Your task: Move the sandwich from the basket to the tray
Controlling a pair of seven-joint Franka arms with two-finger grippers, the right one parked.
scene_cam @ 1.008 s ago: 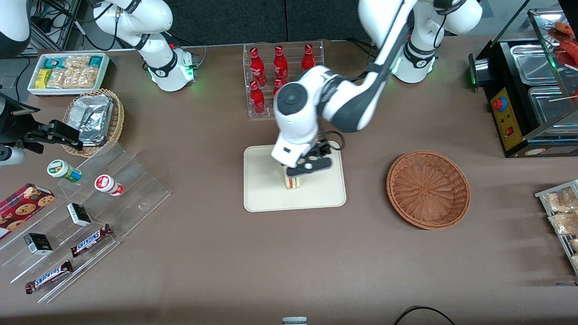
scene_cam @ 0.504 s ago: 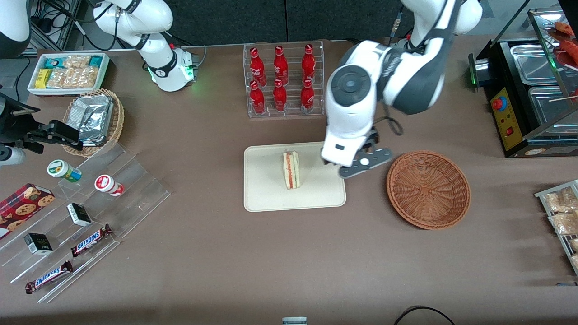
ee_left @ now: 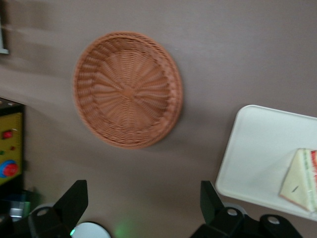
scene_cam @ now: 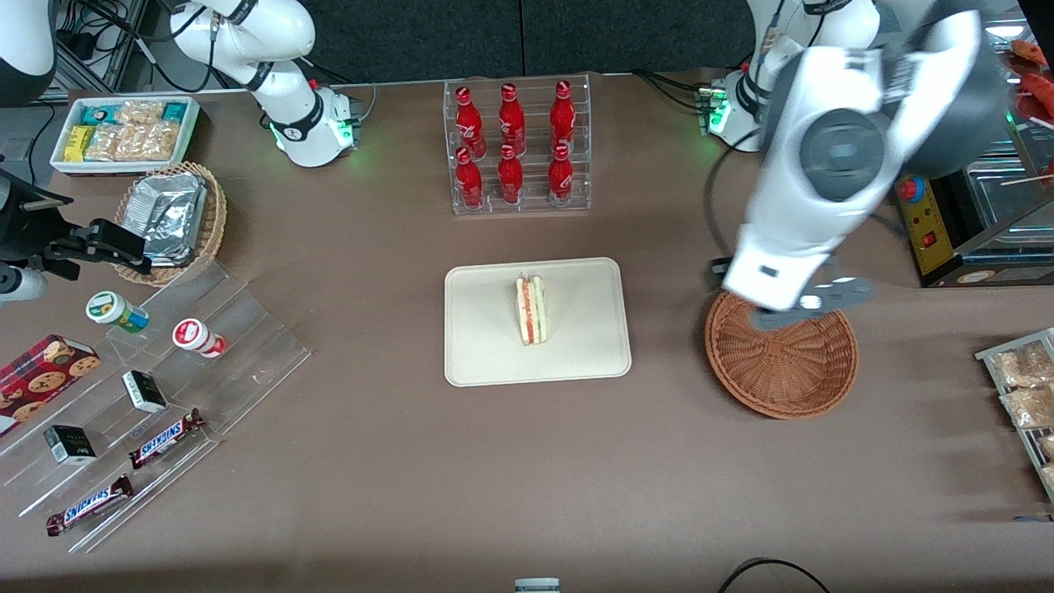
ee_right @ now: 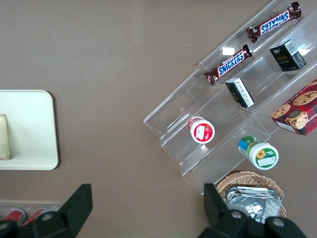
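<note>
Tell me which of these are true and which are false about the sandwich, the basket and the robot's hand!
1. The sandwich is on the tray. True.
2. The basket has a sandwich in it. False: it holds nothing.
3. The gripper is holding the sandwich. False: it is open and holds nothing, up above the basket's rim.
4. The basket sits toward the working arm's end of the table from the tray. True.
5. Red bottles stand in a clear rack. True.

Sandwich [ee_left: 300,179] cut off edgewise
</note>
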